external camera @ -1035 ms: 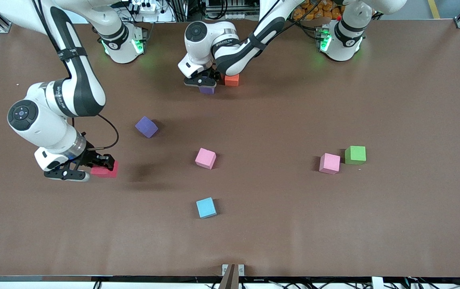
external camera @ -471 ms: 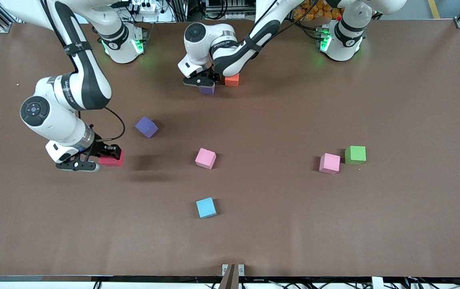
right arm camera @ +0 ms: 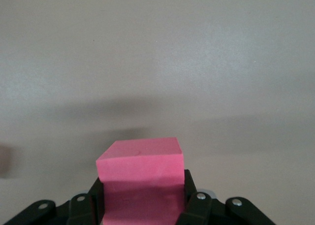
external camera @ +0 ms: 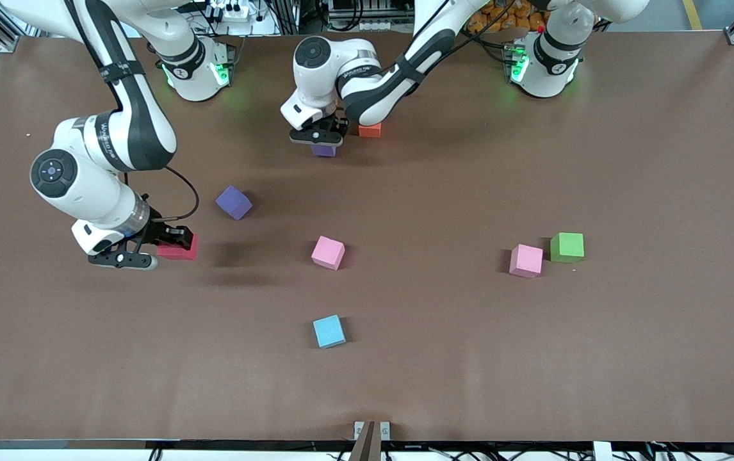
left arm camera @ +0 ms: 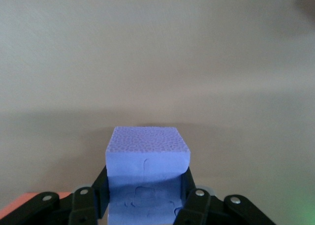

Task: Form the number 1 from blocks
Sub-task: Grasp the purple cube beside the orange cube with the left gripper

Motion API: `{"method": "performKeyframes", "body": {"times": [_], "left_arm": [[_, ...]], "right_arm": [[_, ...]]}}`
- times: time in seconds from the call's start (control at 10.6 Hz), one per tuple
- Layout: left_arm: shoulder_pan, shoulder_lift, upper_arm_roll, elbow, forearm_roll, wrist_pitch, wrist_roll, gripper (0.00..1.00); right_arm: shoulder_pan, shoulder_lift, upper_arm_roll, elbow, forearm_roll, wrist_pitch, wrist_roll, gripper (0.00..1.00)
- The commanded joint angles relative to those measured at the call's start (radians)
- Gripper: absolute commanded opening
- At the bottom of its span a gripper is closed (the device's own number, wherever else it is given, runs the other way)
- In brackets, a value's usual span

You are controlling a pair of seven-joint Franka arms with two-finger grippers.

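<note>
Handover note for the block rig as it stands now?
Left gripper: shut on a purple block, beside the orange block near the bases.
Right gripper: shut on the red block, toward the right arm's end of the table.
Loose blocks: second purple, pink, blue, second pink touching green.
Done: two blocks gripped. No figure 1 formed yet.
Left: place both, then line up the rest.

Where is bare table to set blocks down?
Widest bare table lies nearer the camera than the blue block, plus the stretch between the central pink block and the pink block beside the green block. Crowded by the orange block.
</note>
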Motion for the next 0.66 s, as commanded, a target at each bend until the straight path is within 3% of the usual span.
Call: {"method": "performKeyframes", "body": {"times": [0.0,0.56], "left_arm": [[0.067,-0.058,0.001,-0.041,0.028,-0.046,0.039,0.00],[0.187,-0.104,-0.053,-0.194,0.031,-0.051,0.127,0.00]], "right_arm": [[0.022,-0.036,-0.001,-0.023,0.013,-0.011,0.041,0.43],[0.207,-0.069,0.001,-0.031,0.015,-0.066,0.350,0.43]]}}
